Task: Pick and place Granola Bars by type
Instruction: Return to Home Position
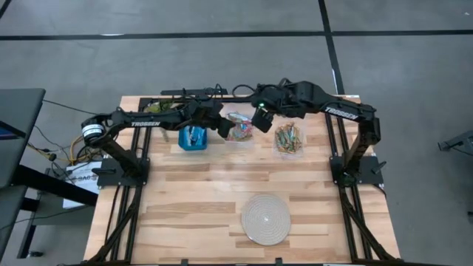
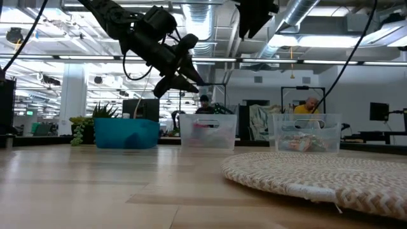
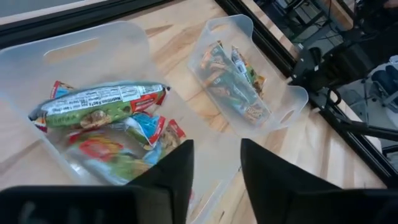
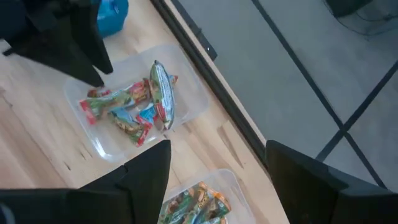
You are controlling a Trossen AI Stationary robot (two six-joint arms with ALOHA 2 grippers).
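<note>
Your left end effector hangs released and empty above the middle clear bin, where red-green granola bars lie heaped. Your right end effector, fingers spread wide and holding nothing, hovers just beside it. Tan-gold granola bars fill the right clear bin; a blue bin stands leftmost on the tabletop.

A grey floor crossed by dark lines surrounds the pale wooden table. A dark desk stands off its left side, with loose cables between them. Seen level across the table, the room is a large open hall. It has silver ducts and long strip lights overhead, a white column, a green plant and a dark monitor. Far back are a person and a second person in a yellow top.
</note>
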